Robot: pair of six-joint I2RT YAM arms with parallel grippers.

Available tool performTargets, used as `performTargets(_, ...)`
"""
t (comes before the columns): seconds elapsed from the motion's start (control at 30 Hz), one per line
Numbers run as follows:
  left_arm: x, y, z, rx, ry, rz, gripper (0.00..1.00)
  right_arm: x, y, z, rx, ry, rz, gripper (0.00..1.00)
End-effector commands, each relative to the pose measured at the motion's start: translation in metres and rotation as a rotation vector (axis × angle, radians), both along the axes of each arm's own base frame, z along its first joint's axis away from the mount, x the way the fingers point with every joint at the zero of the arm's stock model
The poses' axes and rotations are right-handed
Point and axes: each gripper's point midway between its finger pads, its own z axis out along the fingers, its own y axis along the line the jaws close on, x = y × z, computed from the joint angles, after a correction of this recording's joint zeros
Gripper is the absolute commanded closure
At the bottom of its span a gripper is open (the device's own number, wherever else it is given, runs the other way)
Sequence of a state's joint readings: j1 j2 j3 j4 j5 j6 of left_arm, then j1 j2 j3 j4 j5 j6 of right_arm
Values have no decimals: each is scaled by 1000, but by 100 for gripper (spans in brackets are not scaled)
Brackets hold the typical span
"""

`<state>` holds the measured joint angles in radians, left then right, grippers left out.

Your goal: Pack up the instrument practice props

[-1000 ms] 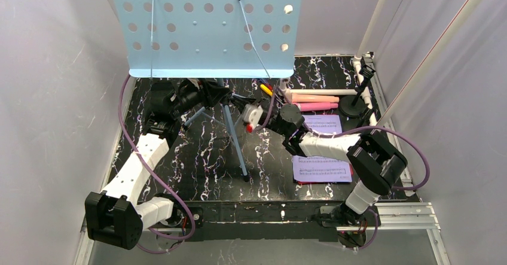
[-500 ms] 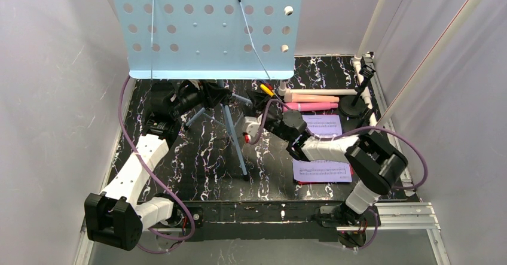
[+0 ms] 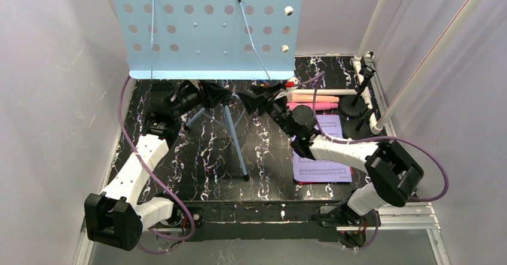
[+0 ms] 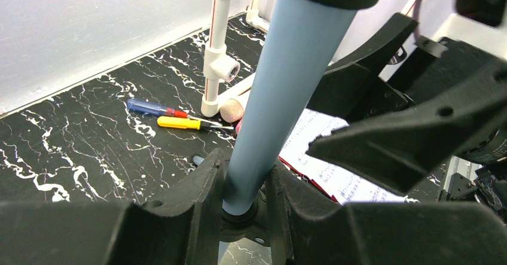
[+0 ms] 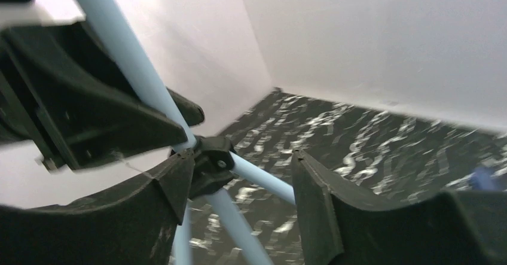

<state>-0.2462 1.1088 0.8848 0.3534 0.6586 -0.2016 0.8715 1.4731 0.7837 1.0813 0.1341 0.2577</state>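
Packing looks barely begun, by my reading. The pale-blue music rack [image 3: 206,29] stands upright at 12 o'clock on the table [image 3: 179,157], its tripod legs [image 3: 236,145] spread out toward 6 o'clock. The rest lies loose on the table's right half. A lavender page [image 3: 326,124] sits at about 3 o'clock. A second page [image 3: 321,170] with a red edge lies at 4 o'clock. The pink microphone [image 3: 314,106] and the beige microphone [image 3: 314,98] lie side by side at about 2 o'clock. The black round-based holders [image 3: 351,106] stand just to their right. Nothing is stacked or gathered, and no place to put the props shows. The likely step in hand is folding the rack.

The left claw [image 4: 242,187] is closed around the rack's pole [image 4: 281,97]. The pole runs up between its two fingers, which press it low down from both sides.

The right claw [image 5: 242,175] stands wide open and holds nothing. It reaches in from 3 o'clock of the pole, and its jaws are still short of the black hub [image 5: 212,160] where the legs meet. Both fingers stand clear of the hub. In the top view this claw [image 3: 254,100] sits just beside the left one, under the rack's front lip.
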Motion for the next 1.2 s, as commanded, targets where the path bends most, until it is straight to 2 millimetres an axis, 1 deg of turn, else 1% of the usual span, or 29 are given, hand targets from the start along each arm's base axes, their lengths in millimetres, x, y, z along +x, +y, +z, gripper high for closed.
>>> performTargets(0.0,-25,-12,10,-40,50,-91,100,3,15,24,360,319,109,34)
performTargets(0.13,-26,-11,10,-40,47,-90,100,0,32,17,399,403,193,37)
performTargets(0.2,-27,-11,10,-39,45,-92,100,-1,40,9,387,440,222,37)
performTargets(0.33,-27,-11,12,-40,41,-92,100,-1,45,-9,373,499,231,40)
performTargets(0.37,-28,-11,12,-40,39,-92,100,-2,46,-12,376,508,236,43)
performTargets(0.5,-27,-11,12,-40,39,-91,100,-9,48,-16,373,513,275,59)
performTargets(0.53,-27,-11,12,-40,39,-91,100,-11,48,-14,364,501,285,65)
performTargets(0.63,-28,-11,12,-39,38,-92,100,-15,48,-10,308,422,295,88)
performTargets(0.67,-28,-11,12,-40,39,-93,100,-13,47,-7,276,371,279,94)
performTargets(0.7,-28,-11,12,-39,39,-93,100,-18,48,-5,226,308,294,98)
performTargets(0.77,-28,-11,12,-41,40,-96,100,-21,48,2,117,137,288,99)
performTargets(0.83,-29,-12,11,-40,41,-102,100,-25,48,5,-42,-110,269,99)
performTargets(0.93,-29,-13,11,-42,40,-106,100,-26,46,-1,-293,-464,214,99)
performTargets(1.07,-29,-14,10,-47,42,-114,100,-17,44,-20,-631,-875,122,99)
performTargets(1.13,-29,-14,9,-47,40,-114,100,-11,43,-22,-738,-997,75,98)
performTargets(1.17,-29,-14,8,-47,39,-114,100,-8,42,-20,-770,-1039,54,95)
